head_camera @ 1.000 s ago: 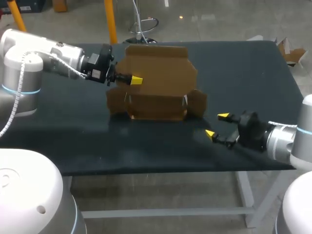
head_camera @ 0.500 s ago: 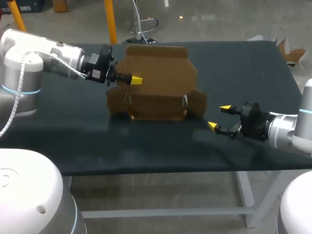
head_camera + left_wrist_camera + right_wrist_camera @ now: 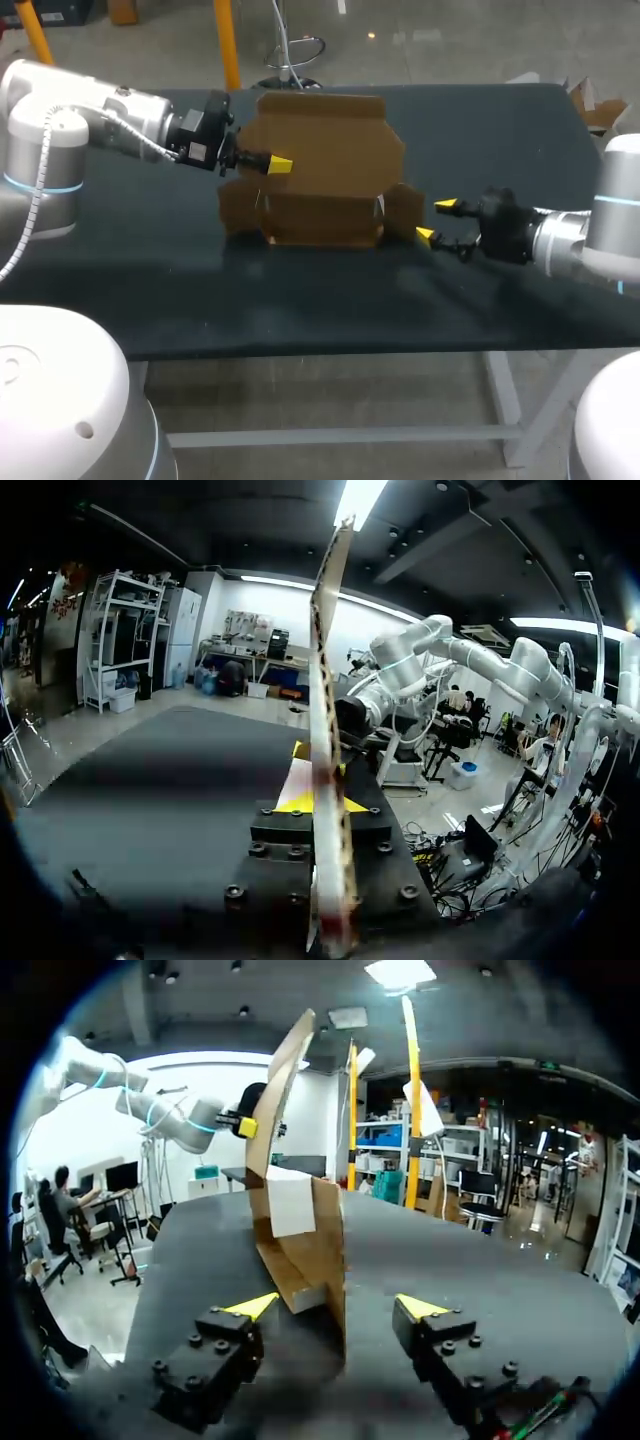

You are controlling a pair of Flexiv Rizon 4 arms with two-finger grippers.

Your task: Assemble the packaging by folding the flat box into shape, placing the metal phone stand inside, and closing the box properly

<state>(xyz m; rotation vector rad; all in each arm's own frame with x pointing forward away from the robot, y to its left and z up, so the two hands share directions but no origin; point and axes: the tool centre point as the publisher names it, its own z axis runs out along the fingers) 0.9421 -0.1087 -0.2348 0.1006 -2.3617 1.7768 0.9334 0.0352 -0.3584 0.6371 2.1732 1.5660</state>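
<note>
The half-folded brown cardboard box (image 3: 320, 170) stood on the dark surface (image 3: 500, 140) and looked light, thin and bendy, best held by its edges; the left claw (image 3: 280, 164) pinched its tall back wall, and the right claw (image 3: 433, 220) was spread wide at a side flap.

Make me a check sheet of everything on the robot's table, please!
Surface: dark table, glossy.
Job's things: cardboard box, partly folded, back panel upright; phone stand not seen.
Clutter: nothing seen.
End effectors: left end effector shut on the box's upright panel; right end effector open, by the box's side flap.
Cables: white cable along the left arm.
Surroundings: yellow posts, a stool, shelves and people beyond the table.
</note>
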